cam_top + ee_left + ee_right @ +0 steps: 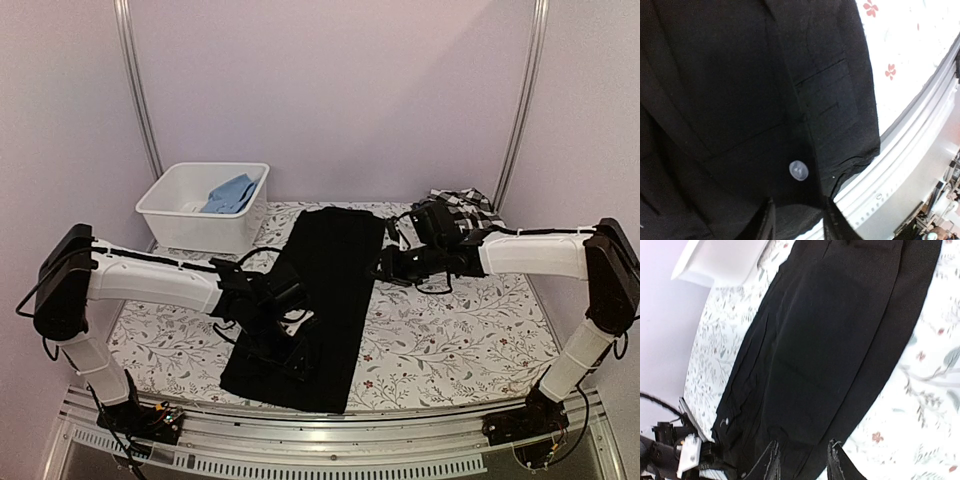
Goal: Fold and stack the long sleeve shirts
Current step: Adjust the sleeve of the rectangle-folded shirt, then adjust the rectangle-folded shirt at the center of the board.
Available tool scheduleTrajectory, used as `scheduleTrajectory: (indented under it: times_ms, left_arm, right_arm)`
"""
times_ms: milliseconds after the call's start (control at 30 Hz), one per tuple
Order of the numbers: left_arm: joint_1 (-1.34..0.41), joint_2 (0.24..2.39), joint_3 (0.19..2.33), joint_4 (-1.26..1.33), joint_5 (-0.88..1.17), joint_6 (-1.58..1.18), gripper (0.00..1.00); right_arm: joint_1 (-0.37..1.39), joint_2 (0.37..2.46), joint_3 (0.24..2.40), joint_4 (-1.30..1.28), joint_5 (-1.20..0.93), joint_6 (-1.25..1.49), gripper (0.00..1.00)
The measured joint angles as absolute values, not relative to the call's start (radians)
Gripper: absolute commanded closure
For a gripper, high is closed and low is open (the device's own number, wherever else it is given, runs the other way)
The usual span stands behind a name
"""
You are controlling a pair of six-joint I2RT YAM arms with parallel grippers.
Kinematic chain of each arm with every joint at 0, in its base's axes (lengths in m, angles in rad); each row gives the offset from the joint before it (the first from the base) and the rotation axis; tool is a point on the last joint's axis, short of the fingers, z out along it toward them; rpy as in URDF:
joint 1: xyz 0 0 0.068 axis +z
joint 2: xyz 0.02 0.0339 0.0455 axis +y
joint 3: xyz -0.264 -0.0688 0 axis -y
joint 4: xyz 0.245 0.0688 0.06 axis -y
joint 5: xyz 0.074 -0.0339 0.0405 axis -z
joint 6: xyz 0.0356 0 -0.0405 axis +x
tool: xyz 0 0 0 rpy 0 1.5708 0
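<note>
The plain black collared shirt [325, 290] lies folded into a long strip down the middle of the table. My left gripper [288, 348] hangs low over its near end. In the left wrist view the jaws stand apart [797, 226] over the black cloth, just in front of a white button [798, 170]. My right gripper [388, 265] is at the strip's right edge, open [802, 462] above the black shirt [830, 340]. The black-and-white checked shirt [465, 207] lies bunched at the back right. The dark shirt with white lettering is out of view.
A white bin [165, 205] with a blue cloth [230, 193] in it stands at the back left. The table has a floral cover [470, 330]. A metal rail [910, 150] runs along the near edge close to the shirt's end.
</note>
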State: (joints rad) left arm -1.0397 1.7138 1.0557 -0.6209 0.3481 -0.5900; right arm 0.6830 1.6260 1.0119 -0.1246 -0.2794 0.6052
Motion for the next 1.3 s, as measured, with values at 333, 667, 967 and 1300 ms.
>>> scheduleTrajectory:
  times_ms: [333, 667, 967, 1300]
  left_arm:
    - [-0.901, 1.581, 1.118, -0.638, 0.214, -0.624, 0.55]
    - [-0.592, 1.562, 0.959, -0.507, 0.197, -0.620, 0.56]
    - [-0.538, 1.542, 0.756, -0.457, 0.254, -0.628, 0.51]
    - [-0.570, 1.451, 0.620, -0.360, 0.370, -0.691, 0.70]
  right_arm:
    - [0.545, 1.882, 1.298, -0.042, -0.394, 0.528, 0.70]
    - [0.652, 2.137, 1.522, 0.028, -0.537, 0.577, 0.81]
    - [0.688, 2.333, 1.655, 0.053, -0.583, 0.622, 0.83]
    - [0.686, 2.427, 1.694, 0.022, -0.562, 0.611, 0.78]
